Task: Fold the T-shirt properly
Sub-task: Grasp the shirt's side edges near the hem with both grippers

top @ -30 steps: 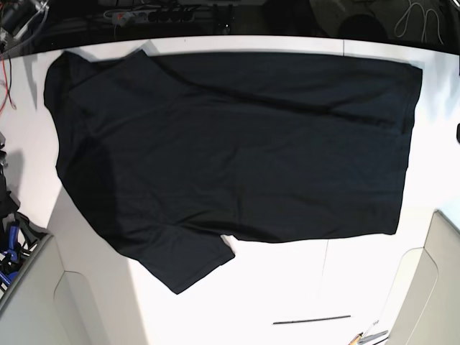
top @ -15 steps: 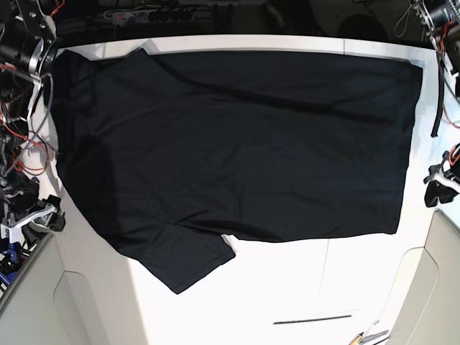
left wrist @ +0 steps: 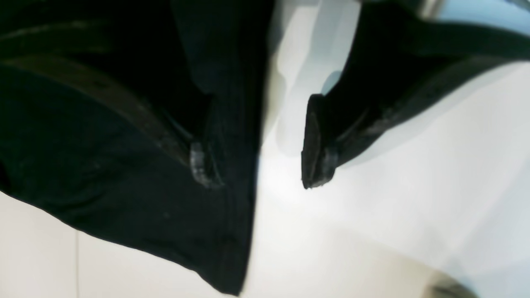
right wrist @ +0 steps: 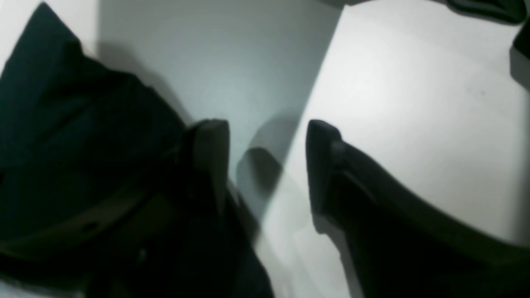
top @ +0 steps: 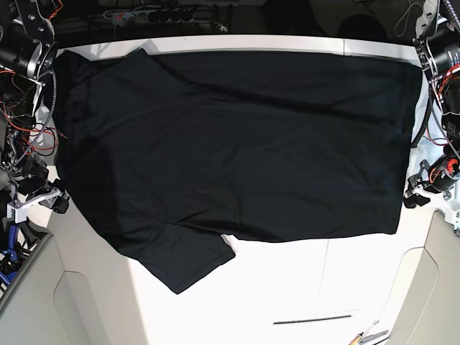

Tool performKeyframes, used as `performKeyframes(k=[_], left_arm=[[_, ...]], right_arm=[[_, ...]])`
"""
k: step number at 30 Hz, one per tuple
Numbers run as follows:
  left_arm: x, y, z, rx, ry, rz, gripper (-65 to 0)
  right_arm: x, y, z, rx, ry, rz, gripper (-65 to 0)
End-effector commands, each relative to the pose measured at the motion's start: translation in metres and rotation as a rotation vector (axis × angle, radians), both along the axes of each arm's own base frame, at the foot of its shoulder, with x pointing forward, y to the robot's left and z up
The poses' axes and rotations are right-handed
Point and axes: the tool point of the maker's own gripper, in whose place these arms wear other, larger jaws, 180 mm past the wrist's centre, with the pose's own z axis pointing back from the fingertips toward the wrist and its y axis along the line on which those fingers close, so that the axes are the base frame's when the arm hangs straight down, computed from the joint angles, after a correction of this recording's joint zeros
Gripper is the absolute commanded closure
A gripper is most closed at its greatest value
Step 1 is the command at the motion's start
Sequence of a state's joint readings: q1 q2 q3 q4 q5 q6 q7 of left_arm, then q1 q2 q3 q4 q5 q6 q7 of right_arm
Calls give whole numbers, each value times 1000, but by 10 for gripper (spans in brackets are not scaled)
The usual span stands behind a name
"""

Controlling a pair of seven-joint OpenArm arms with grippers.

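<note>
The black T-shirt [top: 237,144] lies spread flat across the white table [top: 287,287], with one sleeve [top: 190,259] pointing to the front. My left gripper [top: 417,195] is open at the shirt's right hem. In the left wrist view the left gripper [left wrist: 258,165] straddles the hem edge, one finger [left wrist: 203,165] over the T-shirt [left wrist: 103,145] and the other over bare table. My right gripper [top: 44,200] is open beside the shirt's left edge. In the right wrist view the right gripper [right wrist: 267,149] is empty, with the T-shirt [right wrist: 62,124] beside its left finger.
Beige panels [top: 29,302] stand at both front corners. A thin black strip [top: 313,318] and small tools [top: 370,336] lie near the front edge. Cables and a power strip [top: 144,13] run along the back.
Both arms have come into view at the table's sides. Both grippers have moved inward to the shirt's left and right edges. The shirt has not moved.
</note>
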State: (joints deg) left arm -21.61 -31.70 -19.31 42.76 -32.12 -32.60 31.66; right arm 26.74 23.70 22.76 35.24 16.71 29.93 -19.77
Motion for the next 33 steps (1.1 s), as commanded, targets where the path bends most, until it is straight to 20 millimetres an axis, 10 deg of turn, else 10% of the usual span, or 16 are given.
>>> performKeyframes(k=[1,16,24,31,33], left_arm=[[13,3,19,4,-63,0,-320],[30,-32,11,-28,-114,-19,-320],[30,-31,11,-15,-109,-24,-235],[32,-30,14,-9,-121,-20,-4],[32,-27,15,-5,-121,-20,0]], right_arm=[[6,-8,9,-16,-3,-2,-302],[29,71,7,130,-77,73,-302],[32,81,7,145,-82,85,-299],[31,95,5,124,-69,154,0],[32,97,6,114,-60,169,0]])
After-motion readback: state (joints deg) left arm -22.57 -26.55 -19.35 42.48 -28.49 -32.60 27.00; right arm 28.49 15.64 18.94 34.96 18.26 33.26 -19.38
